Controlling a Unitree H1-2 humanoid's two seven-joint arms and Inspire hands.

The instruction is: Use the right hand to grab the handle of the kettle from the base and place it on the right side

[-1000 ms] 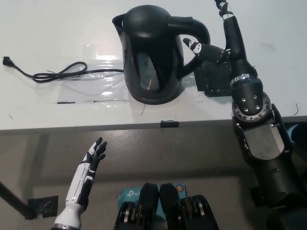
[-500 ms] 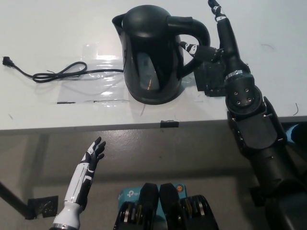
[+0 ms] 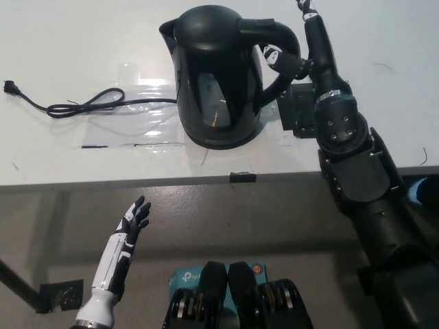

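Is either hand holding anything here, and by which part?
Cannot be told: the right hand reaches into the kettle handle; closure is unclear. The left hand holds nothing.

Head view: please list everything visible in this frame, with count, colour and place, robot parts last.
kettle: one, black, on the table's middle, handle facing right.
power cord: one, black, lying left of the kettle.
clear plastic sheet: one, transparent, under the cord and kettle.
black square pad: one, right of the kettle.
table: one, white.
left hand: white and black, open, resting below the table edge, lower left.
right hand: black, at the kettle's handle; grip unclear.
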